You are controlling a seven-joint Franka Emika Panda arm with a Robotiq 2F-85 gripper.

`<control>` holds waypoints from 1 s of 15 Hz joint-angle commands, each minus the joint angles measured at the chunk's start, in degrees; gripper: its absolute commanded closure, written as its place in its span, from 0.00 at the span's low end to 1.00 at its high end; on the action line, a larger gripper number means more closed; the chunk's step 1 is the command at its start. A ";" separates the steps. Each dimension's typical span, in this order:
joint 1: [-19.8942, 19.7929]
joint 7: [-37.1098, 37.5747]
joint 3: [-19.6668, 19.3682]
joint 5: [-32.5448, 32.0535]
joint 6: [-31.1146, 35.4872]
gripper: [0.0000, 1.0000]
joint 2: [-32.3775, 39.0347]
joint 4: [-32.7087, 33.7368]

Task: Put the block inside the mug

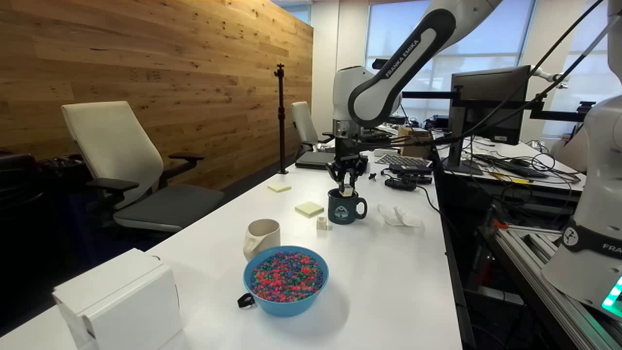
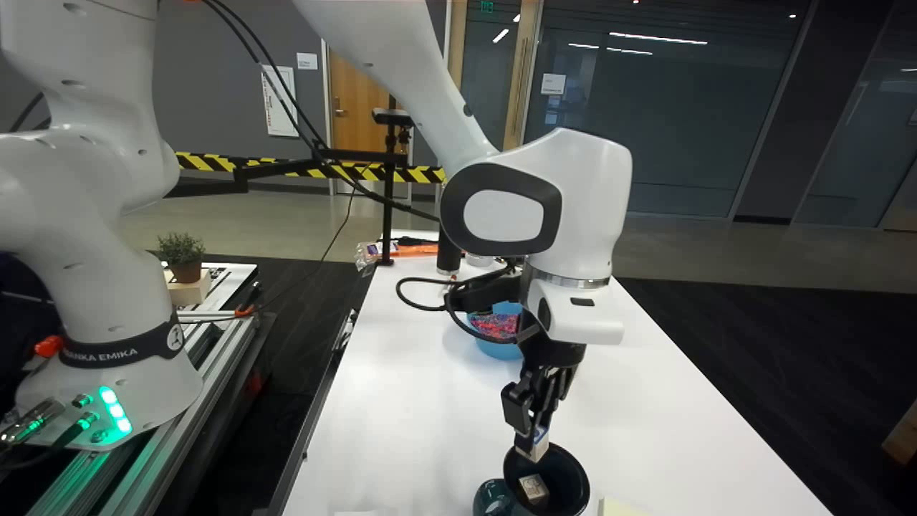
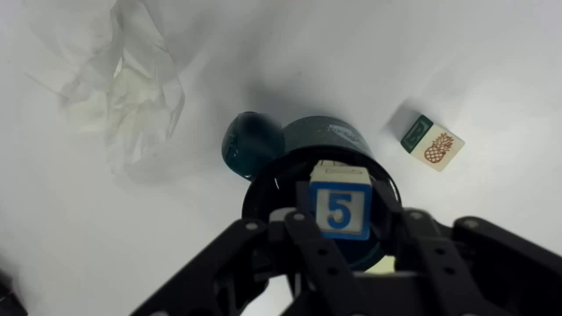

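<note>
The dark glossy mug [image 1: 341,210] stands upright on the white table, its handle to one side; it also shows in the other views [image 2: 571,479] [image 3: 322,131]. My gripper [image 1: 347,186] points down over the mug's mouth. It is shut on a wooden block with a blue-framed 5 [image 3: 340,210]. In an exterior view the held block [image 2: 532,451] is at the rim, at the mug's opening. Another block [image 2: 534,489] lies inside the mug, mostly hidden behind the held one in the wrist view. A third block [image 3: 432,143] with a pineapple and green side lies on the table beside the mug.
Crumpled white paper [image 1: 399,216] lies near the handle side. Yellow note pads [image 1: 309,209] lie on the opposite side. A cream cup [image 1: 262,236] and a blue bowl [image 1: 285,308] of coloured beads stand further along the table. A cable and black devices [image 1: 401,183] lie by the edge.
</note>
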 commanded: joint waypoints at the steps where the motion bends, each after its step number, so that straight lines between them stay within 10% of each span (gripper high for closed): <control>1: -0.42 -0.42 -0.55 3.08 -2.17 0.88 2.72 3.74; 9: -0.59 -0.11 -1.23 4.97 -3.49 0.88 5.47 7.09; 10: -0.56 0.09 -1.31 5.17 -3.51 0.38 5.62 7.32; 15: -0.63 0.31 -1.42 6.27 -4.47 0.10 6.08 8.60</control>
